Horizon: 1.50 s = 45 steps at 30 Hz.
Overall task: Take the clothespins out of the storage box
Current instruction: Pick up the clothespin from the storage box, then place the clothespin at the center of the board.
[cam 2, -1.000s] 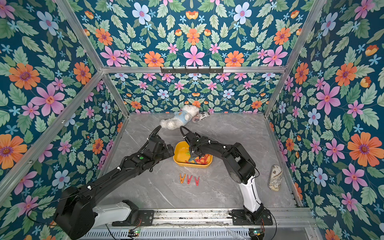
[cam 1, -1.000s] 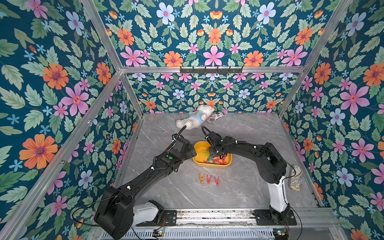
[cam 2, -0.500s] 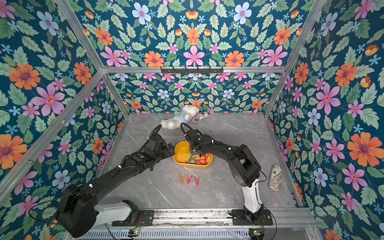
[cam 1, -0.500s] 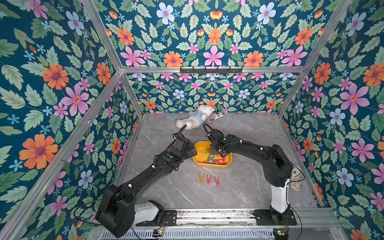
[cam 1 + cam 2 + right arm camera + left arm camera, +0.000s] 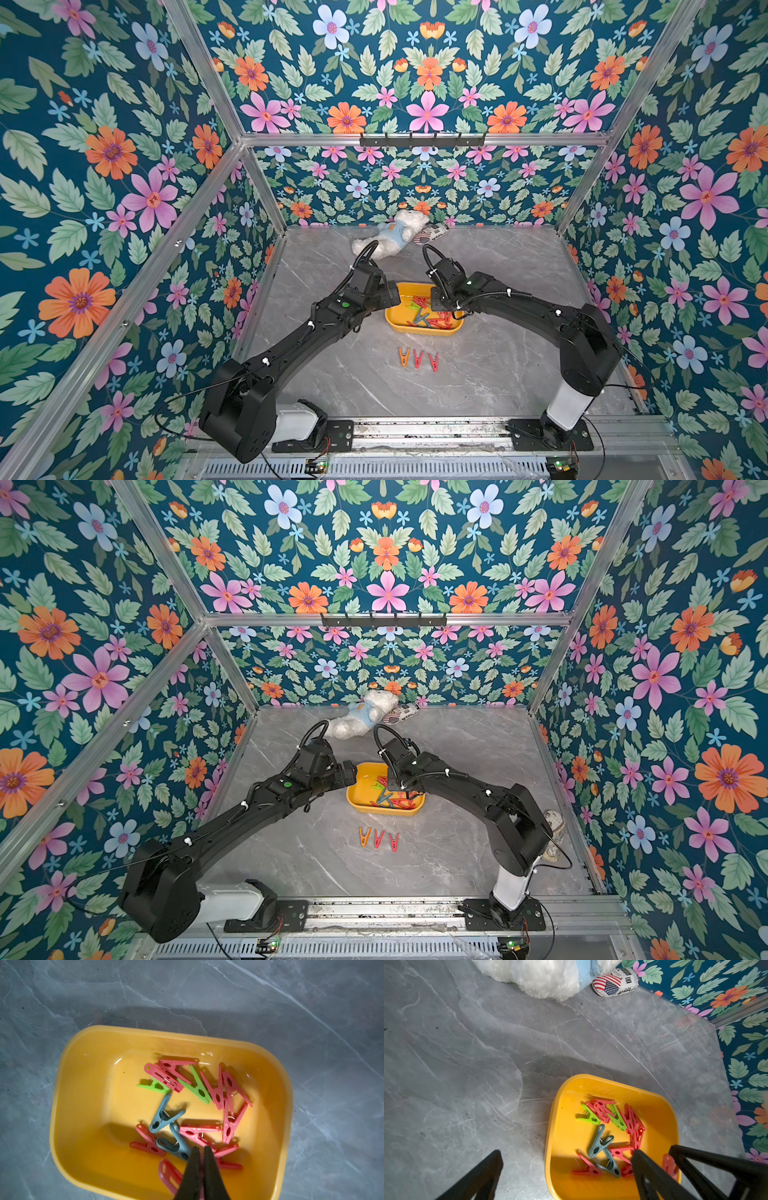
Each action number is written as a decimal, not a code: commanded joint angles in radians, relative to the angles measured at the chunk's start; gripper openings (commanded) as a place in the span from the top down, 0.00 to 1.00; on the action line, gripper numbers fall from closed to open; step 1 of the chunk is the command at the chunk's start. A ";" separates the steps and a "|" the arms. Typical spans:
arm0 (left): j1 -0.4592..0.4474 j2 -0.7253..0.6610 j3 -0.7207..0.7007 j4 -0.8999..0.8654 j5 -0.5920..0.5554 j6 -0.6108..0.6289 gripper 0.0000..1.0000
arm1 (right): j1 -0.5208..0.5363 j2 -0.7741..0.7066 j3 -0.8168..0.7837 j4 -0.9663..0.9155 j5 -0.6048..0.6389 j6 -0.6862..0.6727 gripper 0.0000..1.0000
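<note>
Glossy smooth plastic storage box [image 5: 83, 1105]

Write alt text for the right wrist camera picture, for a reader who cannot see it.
Black right gripper, shut, pinches what looks like a red clothespin over a yellow storage box on a grey marbled table. About a dozen more clothespins lie jumbled in the box: mostly red, two green, two grey-blue.

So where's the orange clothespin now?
In both top views the orange clothespin lies on the table in front of the storage box, leftmost of three, beside two red clothespins.
</note>
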 commanded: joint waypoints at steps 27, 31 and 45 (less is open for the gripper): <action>0.014 0.014 -0.001 0.011 0.042 0.040 0.00 | 0.147 -0.150 -0.406 0.086 -0.050 0.347 1.00; 0.016 0.011 -0.001 0.002 0.035 0.042 0.00 | 0.146 -0.119 -0.398 0.111 -0.055 0.348 1.00; 0.017 0.019 0.001 0.003 0.033 0.041 0.00 | 0.142 -0.065 -0.393 0.108 -0.049 0.337 0.90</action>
